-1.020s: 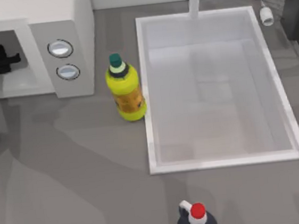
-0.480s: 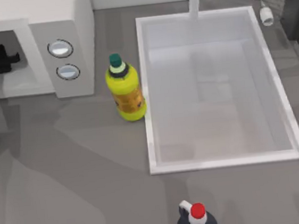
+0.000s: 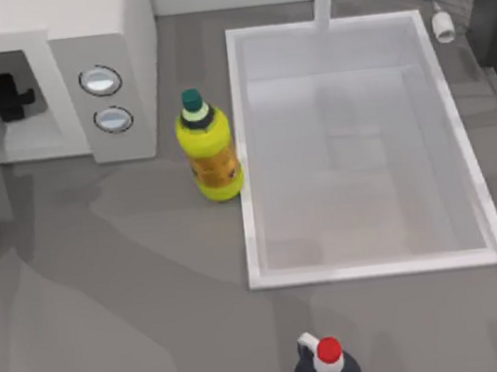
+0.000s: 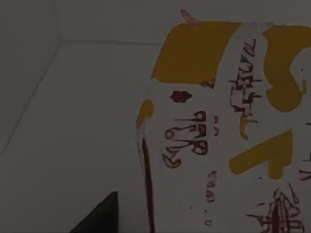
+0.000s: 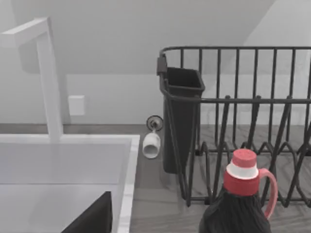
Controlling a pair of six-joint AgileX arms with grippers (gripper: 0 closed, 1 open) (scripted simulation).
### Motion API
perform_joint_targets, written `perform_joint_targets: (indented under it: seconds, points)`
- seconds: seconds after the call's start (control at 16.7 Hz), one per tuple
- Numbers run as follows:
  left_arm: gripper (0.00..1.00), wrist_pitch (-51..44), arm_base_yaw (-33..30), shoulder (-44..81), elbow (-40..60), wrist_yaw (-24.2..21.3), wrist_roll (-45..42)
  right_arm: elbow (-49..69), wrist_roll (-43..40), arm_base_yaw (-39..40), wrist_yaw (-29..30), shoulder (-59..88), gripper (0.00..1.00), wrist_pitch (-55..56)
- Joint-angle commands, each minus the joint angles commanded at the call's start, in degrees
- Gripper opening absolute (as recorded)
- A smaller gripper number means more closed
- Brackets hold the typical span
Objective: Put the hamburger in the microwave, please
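One grey counter [image 3: 107, 281]: microwave [image 3: 118, 40] left, sink [image 3: 373, 271] right; left end effector [image 3: 3, 96] in cavity, grip unclear

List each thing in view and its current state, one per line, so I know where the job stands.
microwave: cavity open at the front, left gripper reaching inside.
hamburger: wrapped, close before the left wrist camera, on a pale floor.
yellow bottle: upright, capped, beside the sink.
dark jug: upright, red cap on.

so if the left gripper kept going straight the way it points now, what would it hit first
Most likely the white-wrapped hamburger with orange-yellow patches, which looms right ahead in the left wrist view, inside the white-grey boxy microwave. Left gripper sits in its cavity; depth unclear.
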State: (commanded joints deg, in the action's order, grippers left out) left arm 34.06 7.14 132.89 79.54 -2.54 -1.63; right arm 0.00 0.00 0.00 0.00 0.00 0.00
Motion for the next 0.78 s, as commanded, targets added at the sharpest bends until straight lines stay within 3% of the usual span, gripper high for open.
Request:
perform_joint_targets:
  seconds: [0.48, 0.78]
  points:
    - [1.0, -13.07, 0.9, -2.72, -1.69, 0.58, -1.03, 0.0, 0.0, 0.0, 0.0, 0.0, 1.0, 0.0]
    - [1.0, -15.97, 0.09, -4.91, -2.41, 1.35, -1.23, 0.0, 0.0, 0.0, 0.0, 0.0, 1.0, 0.0]
